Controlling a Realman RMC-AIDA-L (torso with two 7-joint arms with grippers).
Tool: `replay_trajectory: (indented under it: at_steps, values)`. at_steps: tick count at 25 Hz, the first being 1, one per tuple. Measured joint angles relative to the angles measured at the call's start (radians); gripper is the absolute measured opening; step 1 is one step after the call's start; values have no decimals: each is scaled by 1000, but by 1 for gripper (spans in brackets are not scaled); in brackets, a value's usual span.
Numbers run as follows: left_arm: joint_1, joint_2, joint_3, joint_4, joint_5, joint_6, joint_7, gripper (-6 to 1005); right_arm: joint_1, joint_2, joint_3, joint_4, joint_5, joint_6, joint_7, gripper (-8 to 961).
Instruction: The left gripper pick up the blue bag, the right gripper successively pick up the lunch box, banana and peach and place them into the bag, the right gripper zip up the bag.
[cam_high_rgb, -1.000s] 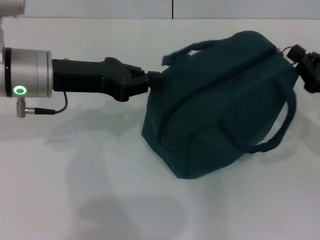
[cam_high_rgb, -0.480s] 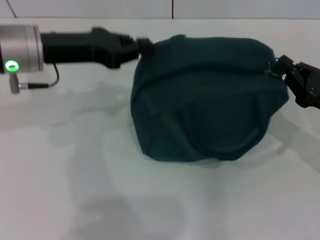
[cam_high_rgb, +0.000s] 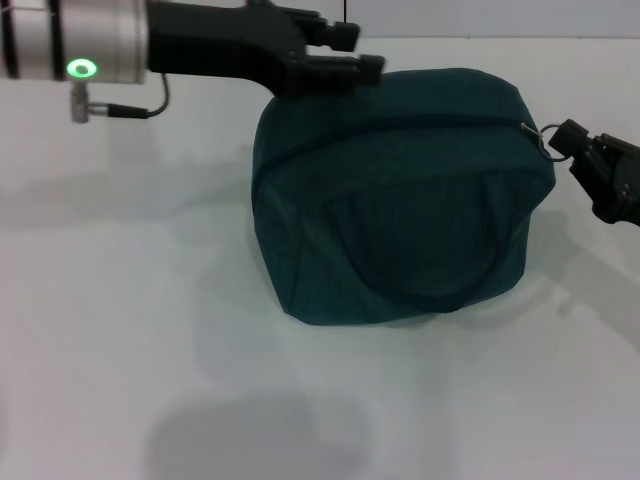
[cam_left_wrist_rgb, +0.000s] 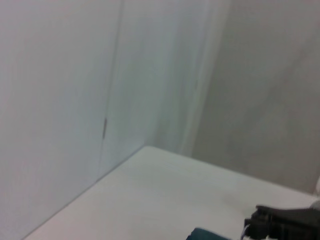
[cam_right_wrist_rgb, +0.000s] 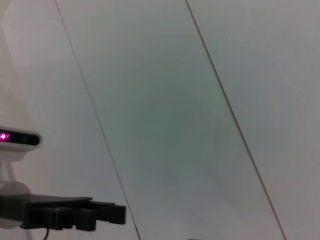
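Soft, rounded blue bag (cam_high_rgb: 400, 200) — dark teal fabric

White table (cam_high_rgb: 120, 330) fills the frame, soft shadows at lower centre. Pale panelled wall (cam_high_rgb: 450, 15) along top edge; thin vertical seam (cam_high_rgb: 345, 12) at upper centre.

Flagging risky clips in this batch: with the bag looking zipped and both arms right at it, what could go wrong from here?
1. The right tool sits at the silver ring pull at the blue bag's end; pulling away without letting go could drag or tip the bag.
2. The left tool is just above the bag's far top edge; a low move could catch the fabric.
3. The near handle hangs loose and might snag a passing tool.
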Motion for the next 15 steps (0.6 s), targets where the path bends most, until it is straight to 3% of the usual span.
replay_trajectory:
  at_steps: [6, 9, 15]
  values:
    - [-84, -21, 64, -7, 146, -77, -40, 534, -3, 1, 5, 23, 2, -13, 0, 18]
    - [-99, -21, 154, -9, 164, -137, -76, 597, -4, 0, 8, 33, 3, -16, -1, 18]
    - [-123, -20, 221, 0, 196, -189, -150, 576, -16, 0, 8, 37, 3, -16, -2, 18]
